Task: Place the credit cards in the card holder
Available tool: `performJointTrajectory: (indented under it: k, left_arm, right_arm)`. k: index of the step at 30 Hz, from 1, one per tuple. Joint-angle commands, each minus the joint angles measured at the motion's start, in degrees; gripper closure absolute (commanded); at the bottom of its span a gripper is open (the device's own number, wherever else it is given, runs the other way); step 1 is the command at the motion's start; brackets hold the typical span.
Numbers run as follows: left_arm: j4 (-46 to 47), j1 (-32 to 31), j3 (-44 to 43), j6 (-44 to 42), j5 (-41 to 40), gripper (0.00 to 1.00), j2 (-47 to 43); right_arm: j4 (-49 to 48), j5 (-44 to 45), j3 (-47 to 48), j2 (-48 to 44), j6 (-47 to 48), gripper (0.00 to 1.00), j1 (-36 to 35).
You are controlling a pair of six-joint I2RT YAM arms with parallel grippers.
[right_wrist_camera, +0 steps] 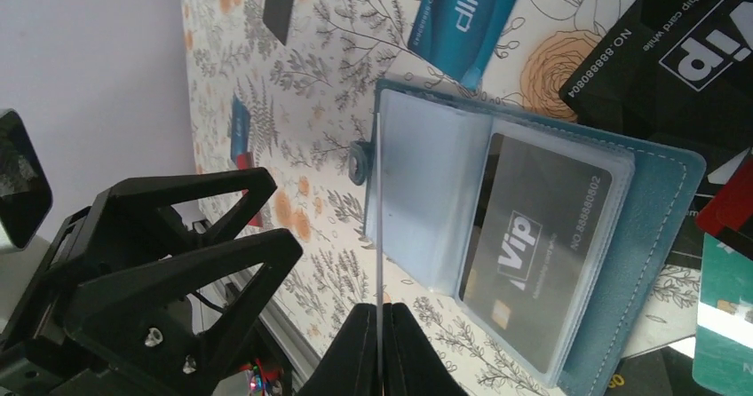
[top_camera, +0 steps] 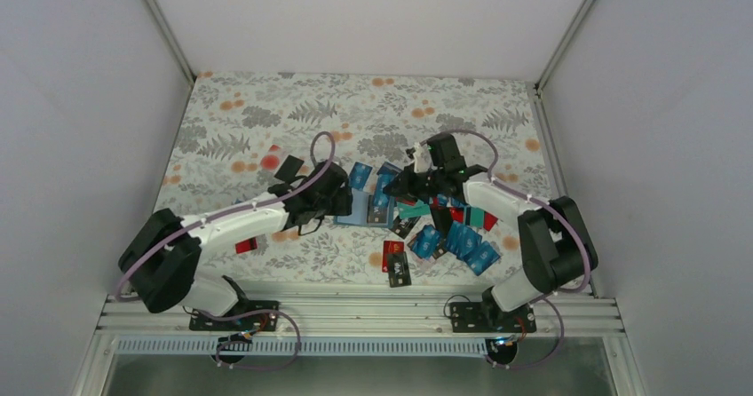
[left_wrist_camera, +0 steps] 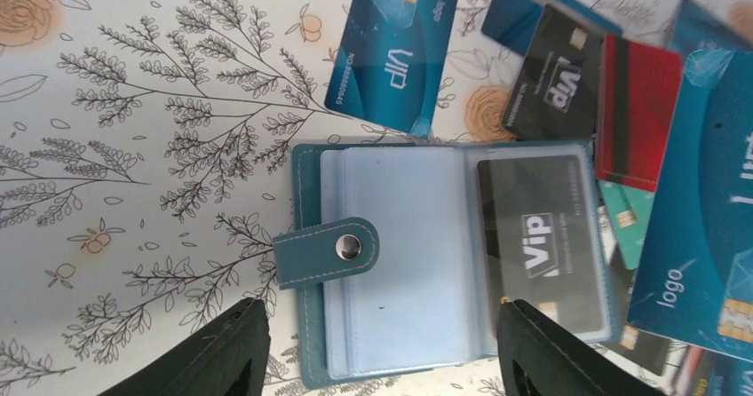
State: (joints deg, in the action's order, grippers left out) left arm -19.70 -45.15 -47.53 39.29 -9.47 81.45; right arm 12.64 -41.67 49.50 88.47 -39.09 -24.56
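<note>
The card holder lies open and flat on the floral surface, pale blue sleeves up, its snap strap folded over the outer edge. A black Vip card sits inside one clear sleeve of the holder.

The left claw hangs over the holder with its jaws wide apart, one finger off the strap side and the other over the black card, gripping nothing. The right claw is pinched tight on a thin card, seen edge-on, which reaches out over the holder's sleeves.

A blue Vip card lies just beyond the holder. Most of the other credit cards, blue, teal, red and black, are scattered beside the holder on the right arm's side.
</note>
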Motion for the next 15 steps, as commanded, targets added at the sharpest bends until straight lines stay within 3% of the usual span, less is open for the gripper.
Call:
performJointTrajectory:
  k: [1,10,15]
  left_arm:
    - [0.6,0.3,-2.5,-4.1,0.1,0.33,4.6]
    - [2.8,0.9,-4.7,-5.2,-0.7,0.32,12.2]
    - [4.0,1.5,-4.4,-5.5,-0.9,0.38,14.5]
  right_arm:
    - [2.2,-1.5,2.4,3.1,2.6,0.96,-0.1]
    - [0.2,-1.7,3.6,9.2,1.2,0.96,-2.1]
    - [-1.5,-2.1,4.3,11.5,0.3,0.96,-2.6]
